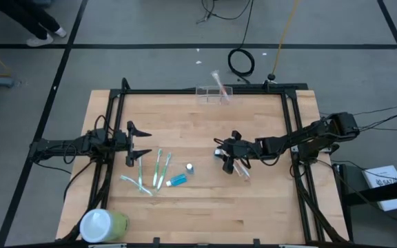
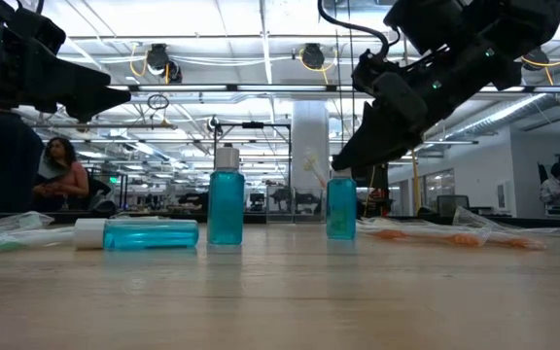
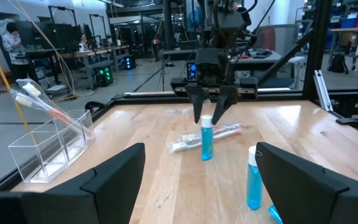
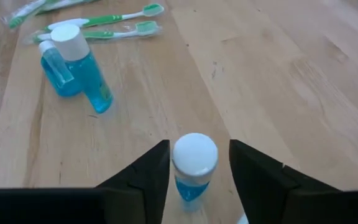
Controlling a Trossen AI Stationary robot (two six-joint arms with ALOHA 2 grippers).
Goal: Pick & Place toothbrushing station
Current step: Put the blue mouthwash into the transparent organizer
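A small blue bottle with a white cap stands upright on the table right of centre. My right gripper slants down over it, open, one finger on either side of the cap; a narrow gap shows beside one finger. The toothbrushing station, a low clear holder, stands at the table's far edge, and a toothbrush leans out of it. My left gripper waits open at the table's left, level, with nothing between its fingers.
Left of centre lie several wrapped green toothbrushes, a blue bottle on its side and another standing upright. A wrapped orange toothbrush lies under my right arm. A white-lidded green cylinder stands at the near left corner.
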